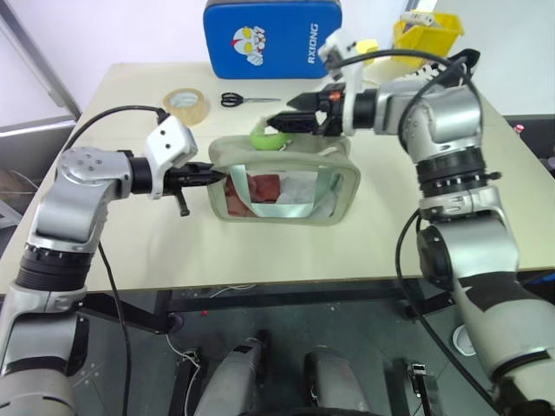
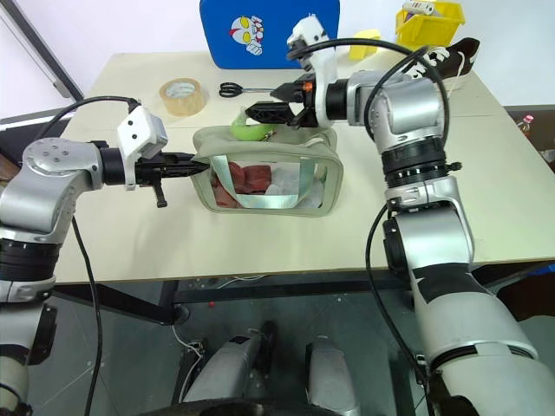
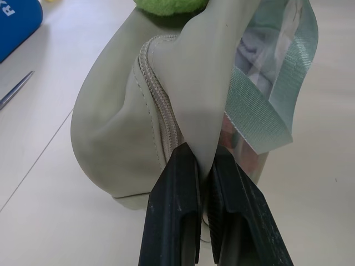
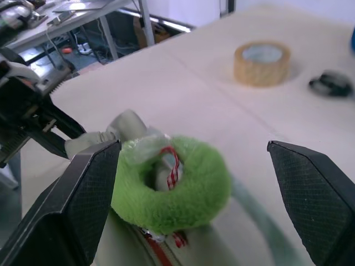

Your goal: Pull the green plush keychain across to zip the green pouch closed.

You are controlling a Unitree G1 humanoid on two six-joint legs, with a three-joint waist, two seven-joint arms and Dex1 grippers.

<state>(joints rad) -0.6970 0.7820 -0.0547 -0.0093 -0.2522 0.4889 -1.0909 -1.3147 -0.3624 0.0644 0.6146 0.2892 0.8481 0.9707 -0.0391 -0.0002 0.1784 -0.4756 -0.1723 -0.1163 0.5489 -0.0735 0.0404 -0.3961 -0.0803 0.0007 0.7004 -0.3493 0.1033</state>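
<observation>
**Inspector A:** Presently, the green pouch [image 1: 282, 184] stands upright on the worktop [image 1: 130, 251], and every other item is placed from it. The left gripper [image 1: 212, 176] has its jaws clamped together on the pouch's fabric at the left end, beside the zipper. The right gripper [image 2: 264, 113] sits just above the pouch's top edge, jaws wide apart, holding nothing.

**Inspector B:** And the green plush keychain [image 4: 175, 191]?

**Inspector A:** On the pouch's top, towards its left end, lying between the right jaws without contact. My judgement: it is light, soft and will squash, so a grip across the fuzzy ring should hold; the short chain below is thin and likely to slip. The pouch itself is limp, so the left clamp is needed as an anchor.

**Inspector B:** Differences between views?

**Inspector A:** The left wrist view shows the zipper teeth and the pinched fabric closely; the head views do not resolve that. The right wrist view shows the ring's centre. The head views place the tape roll [image 1: 187, 104], scissors [image 1: 232, 100] and blue case [image 1: 273, 39] behind the pouch.
</observation>
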